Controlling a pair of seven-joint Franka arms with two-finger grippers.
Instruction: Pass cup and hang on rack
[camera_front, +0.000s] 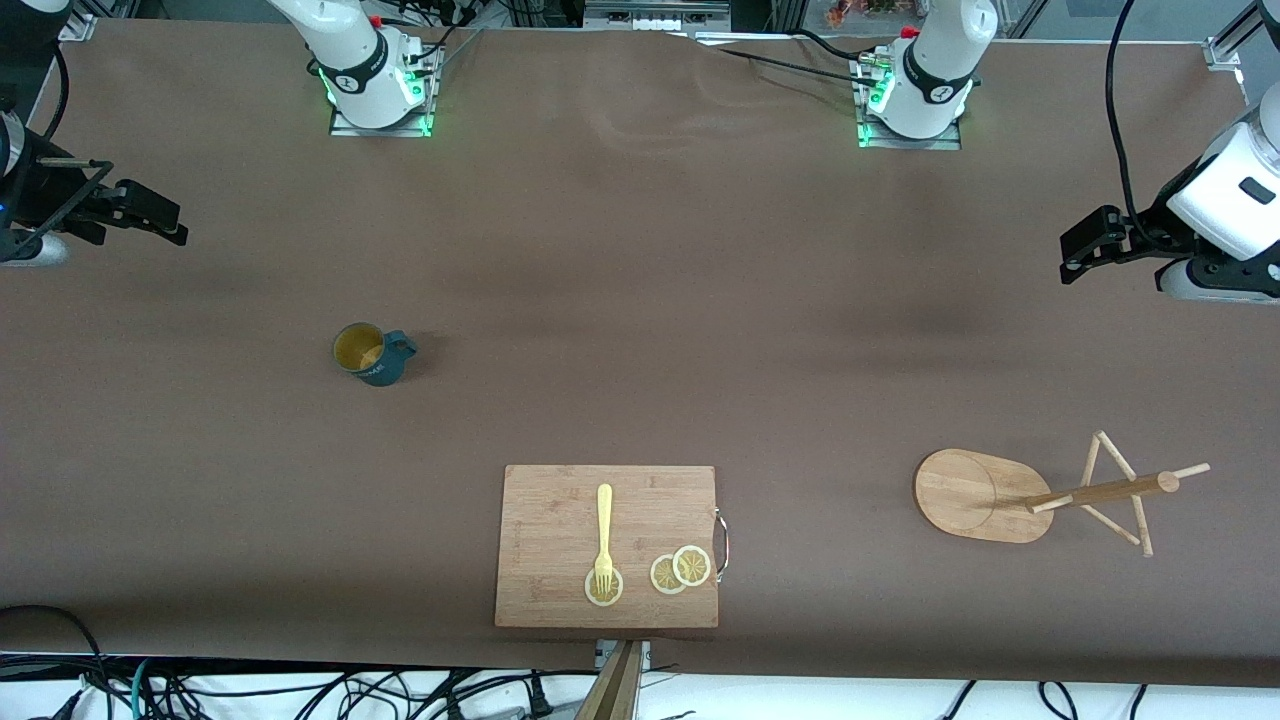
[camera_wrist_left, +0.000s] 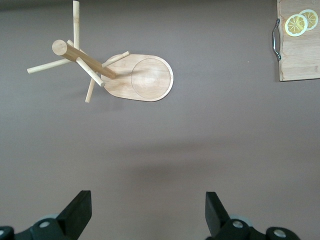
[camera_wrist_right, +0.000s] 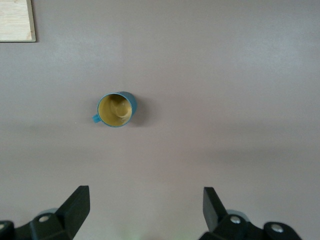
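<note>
Cup (camera_front: 372, 354) upright on bench (camera_front: 640, 300), well apart from rack (camera_front: 1040, 492).
Both arms wait: left gripper (camera_wrist_left: 147, 212) above bench near rack, right gripper (camera_wrist_right: 145, 210) near cup, fingers wide, holding nothing.

Bare table around cup (camera_front: 372, 353)

Left gripper (camera_front: 1078, 262) and right gripper (camera_front: 170, 225) hover, jaws spread wide.

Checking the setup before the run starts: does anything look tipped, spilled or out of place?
Nothing stands out. The cup sits upright on the table, the rack stands on its base, both apart from the cutting board.
</note>
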